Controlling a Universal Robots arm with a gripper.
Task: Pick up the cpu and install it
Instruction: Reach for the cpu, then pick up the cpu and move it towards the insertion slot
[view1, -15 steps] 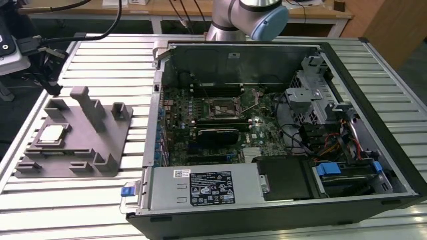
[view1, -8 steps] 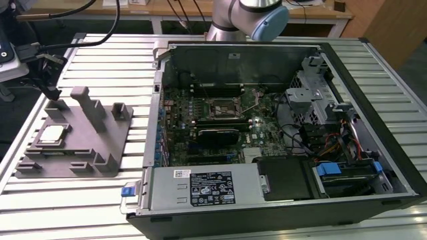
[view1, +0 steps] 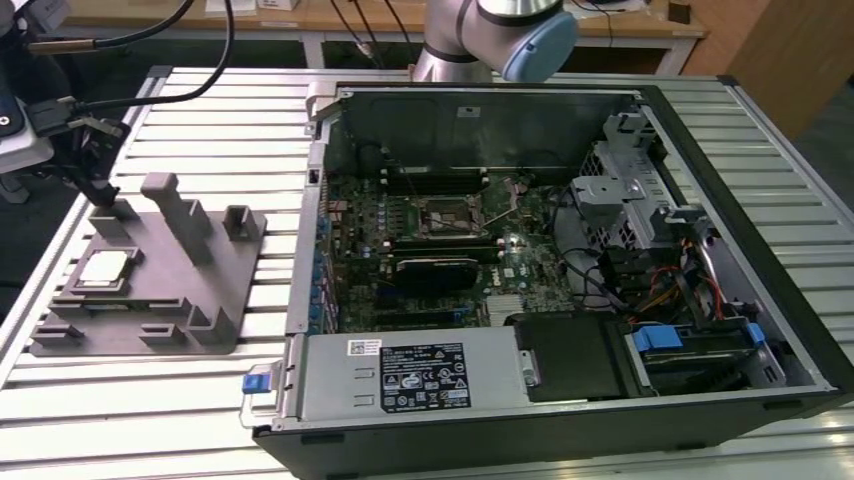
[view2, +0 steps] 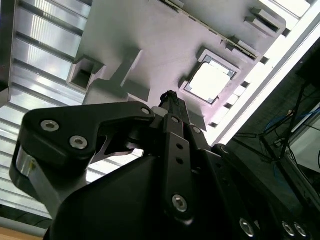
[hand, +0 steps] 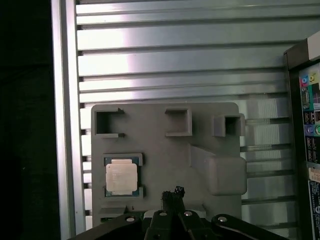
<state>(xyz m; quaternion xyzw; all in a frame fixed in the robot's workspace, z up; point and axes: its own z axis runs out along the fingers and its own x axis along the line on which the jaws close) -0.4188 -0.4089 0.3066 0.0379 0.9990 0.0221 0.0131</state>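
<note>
The cpu (view1: 107, 268) is a small silver square lying flat in a pocket of the grey fixture plate (view1: 200, 290) at the exterior view's left. It also shows in both wrist views, as cpu (hand: 121, 176) and cpu (view2: 210, 81). My gripper (view1: 96, 188) hangs above the plate's far end, a little beyond the chip. In the first wrist view the gripper (hand: 173, 192) sits off to one side of the cpu, apart from it. Its fingers are shut together with nothing between them, and in the second wrist view the gripper (view2: 170, 96) ends short of the chip.
An open computer case (view1: 747, 200) lies at the exterior view's right, with its motherboard and the empty socket (view1: 445, 213) in the middle. The grey plate carries upright posts (view1: 180, 215) and blocks. The slatted metal table (view1: 200, 120) spreads around, and cables hang behind.
</note>
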